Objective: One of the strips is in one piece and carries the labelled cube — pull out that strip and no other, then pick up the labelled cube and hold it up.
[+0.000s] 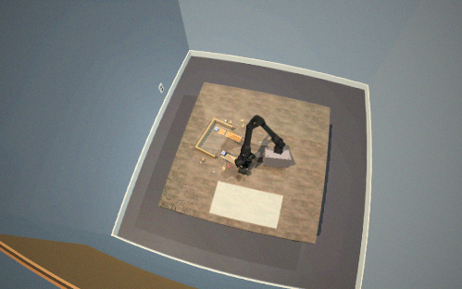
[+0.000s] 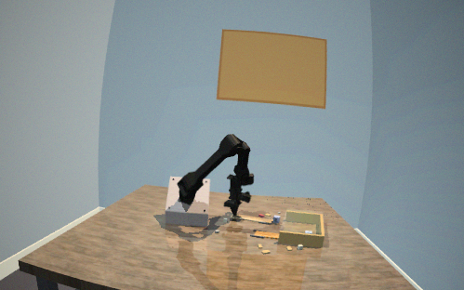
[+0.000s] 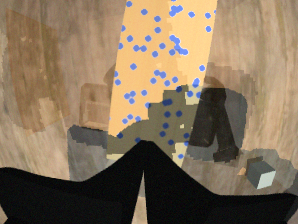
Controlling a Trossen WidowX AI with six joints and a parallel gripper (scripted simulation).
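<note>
A pale orange strip with blue specks (image 3: 150, 60) (image 1: 229, 158) (image 2: 256, 219) lies flat and unbroken in the part that shows. A blue-and-white cube (image 1: 223, 153) (image 2: 276, 219) is at its far end, by the frame's open side; its label is too small to read. My gripper (image 3: 145, 147) (image 2: 234, 216) is shut, with its tips down on the strip's near end and nothing visible between them. A second, darker orange strip (image 1: 234, 136) (image 2: 266, 235) shows a gap near a second pale blue cube (image 1: 216, 129) (image 2: 309, 231) inside the frame.
A wooden frame (image 1: 206, 132) (image 2: 301, 239) surrounds the darker strip's far end. A grey cube (image 3: 260, 175) lies right of my fingers in the wrist view. A red block (image 1: 229, 167) (image 2: 261, 215) and several small tan blocks lie around. A white sheet (image 1: 246, 204) lies on the table.
</note>
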